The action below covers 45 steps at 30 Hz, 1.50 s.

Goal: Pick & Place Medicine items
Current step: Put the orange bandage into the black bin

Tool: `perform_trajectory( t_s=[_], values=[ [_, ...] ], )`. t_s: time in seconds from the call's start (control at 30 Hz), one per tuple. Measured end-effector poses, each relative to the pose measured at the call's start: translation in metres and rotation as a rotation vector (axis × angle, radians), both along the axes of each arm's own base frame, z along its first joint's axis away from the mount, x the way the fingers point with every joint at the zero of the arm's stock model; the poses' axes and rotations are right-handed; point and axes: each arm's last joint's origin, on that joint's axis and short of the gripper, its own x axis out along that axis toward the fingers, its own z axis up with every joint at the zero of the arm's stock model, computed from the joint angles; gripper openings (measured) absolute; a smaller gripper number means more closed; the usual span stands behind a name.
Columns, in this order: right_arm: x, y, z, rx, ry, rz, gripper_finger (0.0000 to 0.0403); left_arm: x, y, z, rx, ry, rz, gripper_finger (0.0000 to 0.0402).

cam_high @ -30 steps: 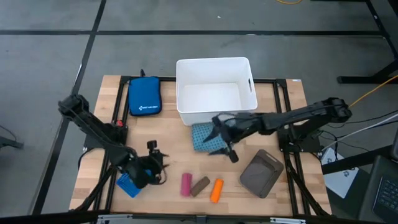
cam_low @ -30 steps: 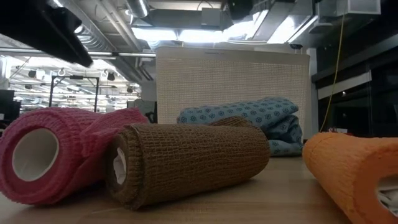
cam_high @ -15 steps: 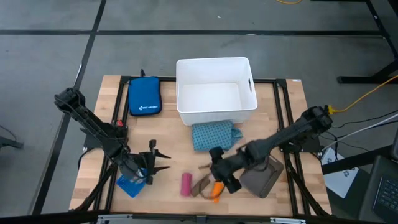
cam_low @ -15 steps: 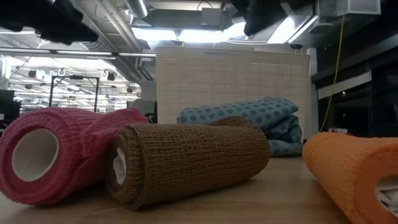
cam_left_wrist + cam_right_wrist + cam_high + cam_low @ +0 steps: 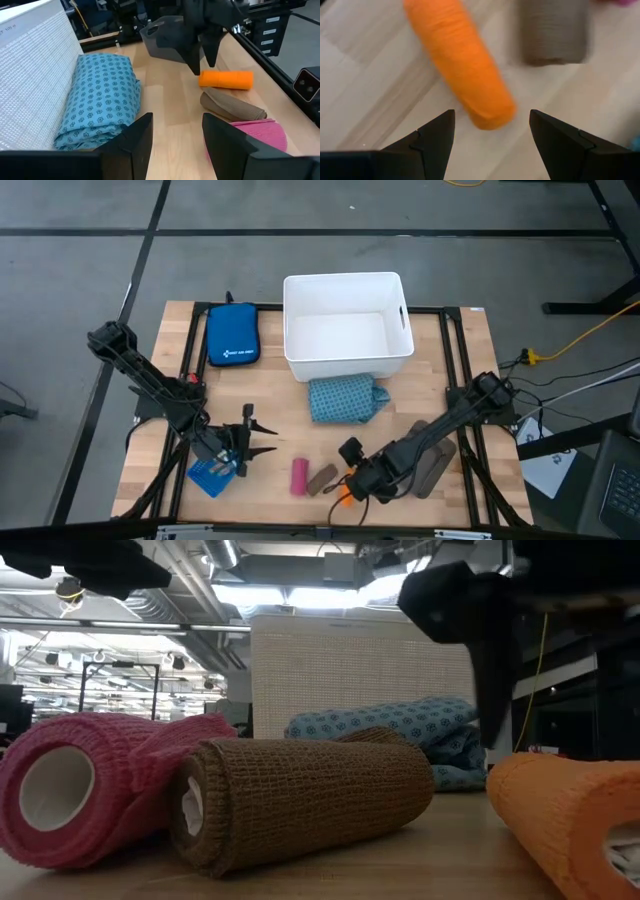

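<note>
Now orange roll (image 5: 460, 65) under right end effector (image 5: 492, 132) (fingers apart)

Three bandage rolls (image 5: 322, 479) lie side by side at the worktop's (image 5: 462, 340) front; the folded cloth pack (image 5: 345, 398) lies behind them, before the bin (image 5: 346, 325).

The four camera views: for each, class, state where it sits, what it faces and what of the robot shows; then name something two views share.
High: overhead, facing down; both arms, white bin.
Low: table height, facing the pink roll, brown roll; dark arm overhead.
Left wrist: behind the open left tool, facing the teal pack.
Right wrist: above the open right tool.
Both wrists share the orange roll.
</note>
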Motion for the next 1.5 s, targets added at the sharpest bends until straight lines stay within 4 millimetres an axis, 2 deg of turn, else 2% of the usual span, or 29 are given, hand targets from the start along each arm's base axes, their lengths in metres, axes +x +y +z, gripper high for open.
perform_trajectory(
  t_s=[0.57,0.9,1.0,1.17,1.37,1.5],
  values=[
    [0.007,0.010,0.001,0.068,-0.063,0.070,0.0258,0.000,0.000,0.000,-0.012,-0.004,0.008,0.0168],
    [0.011,0.014,-0.027,0.069,0.005,0.084,0.0258,0.000,0.000,0.000,-0.012,-0.005,0.009,0.0168],
    [0.012,0.015,-0.030,0.074,0.010,0.085,0.0253,0.000,0.000,0.001,-0.013,-0.005,0.009,0.0168],
    [0.016,0.017,-0.023,0.069,-0.008,0.079,0.0209,0.000,0.000,0.000,-0.012,-0.005,0.009,0.0168],
    [0.028,0.025,0.001,0.109,-0.072,0.063,0.0123,0.000,0.000,0.001,-0.026,-0.005,0.013,0.0168],
    [0.031,0.027,0.019,0.119,-0.056,0.008,0.0088,0.000,0.000,0.000,-0.027,-0.005,0.013,0.0168]
  ],
)
